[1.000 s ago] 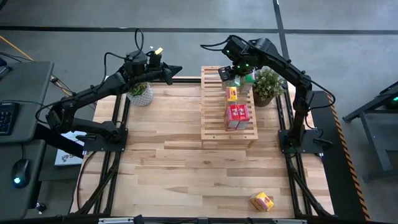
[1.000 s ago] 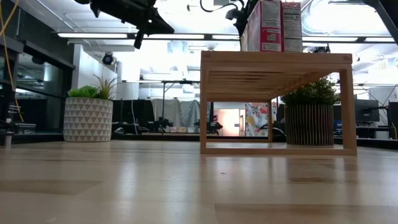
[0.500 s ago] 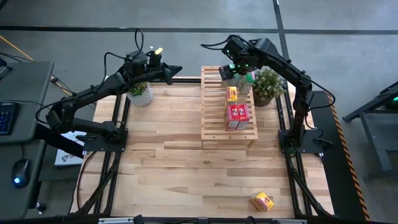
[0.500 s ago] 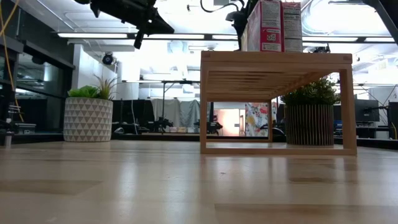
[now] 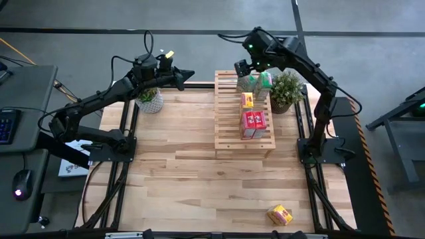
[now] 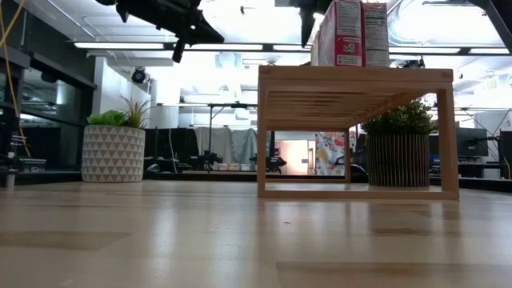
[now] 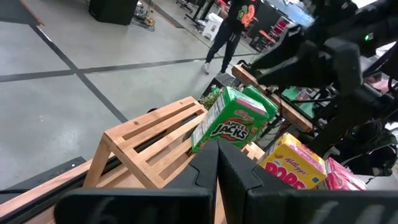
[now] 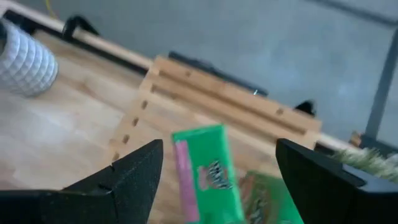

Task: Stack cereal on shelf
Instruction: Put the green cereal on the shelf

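Grey concrete floor surrounds the wooden desk (image 5: pixel 186 166), on which the shelf (image 5: pixel 228 119) is placed in the upper centre of the high view. On its slats, from the far end downward in that frame, are seen two green boxes (image 5: pixel 257 82), a yellow box (image 5: pixel 247 100) and two red boxes (image 5: pixel 254 123); one further yellow box (image 5: pixel 279 215) lies on the desk in the lower right, well apart from the shelf. The right tool (image 5: pixel 242 68) is held above the far end of the shelf with its jaws spread wide and nothing between them; in the right wrist view the green box (image 8: pixel 205 168) is framed between the fingers (image 8: pixel 134 174) without contact. The placing of a green box is therefore judged complete. The next move is judged to call for a retreat clear of the boxes, then a long reach to the loose yellow box. The left tool (image 5: pixel 189 74) is held shut and empty beside the white plant pot (image 5: pixel 151 101) in the upper left. In the low view only the red boxes (image 6: pixel 352 32) are made out above the shelf top, and both tools are cut off by the upper edge. The second green box is blurred in the right wrist view.
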Robot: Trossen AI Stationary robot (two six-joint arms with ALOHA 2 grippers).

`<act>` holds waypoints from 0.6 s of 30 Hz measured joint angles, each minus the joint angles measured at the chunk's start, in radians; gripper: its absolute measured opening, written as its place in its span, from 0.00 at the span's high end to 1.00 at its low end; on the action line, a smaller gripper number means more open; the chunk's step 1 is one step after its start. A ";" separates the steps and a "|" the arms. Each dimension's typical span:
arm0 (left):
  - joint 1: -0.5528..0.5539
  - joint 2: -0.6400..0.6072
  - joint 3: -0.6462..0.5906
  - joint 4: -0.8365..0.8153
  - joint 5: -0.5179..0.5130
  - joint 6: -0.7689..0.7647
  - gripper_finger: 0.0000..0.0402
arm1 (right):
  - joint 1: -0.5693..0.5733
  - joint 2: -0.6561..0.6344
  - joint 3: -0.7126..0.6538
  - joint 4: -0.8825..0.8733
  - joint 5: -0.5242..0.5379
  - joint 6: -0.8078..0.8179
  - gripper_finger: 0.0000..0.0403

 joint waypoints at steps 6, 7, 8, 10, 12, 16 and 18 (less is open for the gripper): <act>0.000 0.000 0.000 0.001 -0.001 -0.001 1.00 | -0.030 -0.023 -0.023 -0.079 0.106 -0.014 0.36; 0.000 0.000 0.000 0.005 -0.003 -0.001 1.00 | -0.036 -0.021 -0.025 -0.079 0.106 -0.020 0.40; 0.000 0.000 0.000 0.016 -0.004 -0.001 1.00 | -0.041 -0.021 -0.029 -0.066 0.100 -0.036 0.46; 0.000 0.000 0.000 0.045 -0.005 -0.001 1.00 | -0.044 -0.022 -0.032 -0.058 0.089 -0.064 0.58; 0.000 0.002 0.000 0.071 -0.005 -0.011 1.00 | -0.048 -0.022 -0.032 -0.060 0.085 -0.104 0.75; -0.004 0.010 0.000 0.105 -0.006 -0.051 1.00 | -0.063 -0.015 -0.032 -0.072 0.045 -0.189 0.96; -0.010 0.018 0.000 0.107 -0.008 -0.064 1.00 | -0.070 -0.015 -0.032 -0.070 0.004 -0.195 0.95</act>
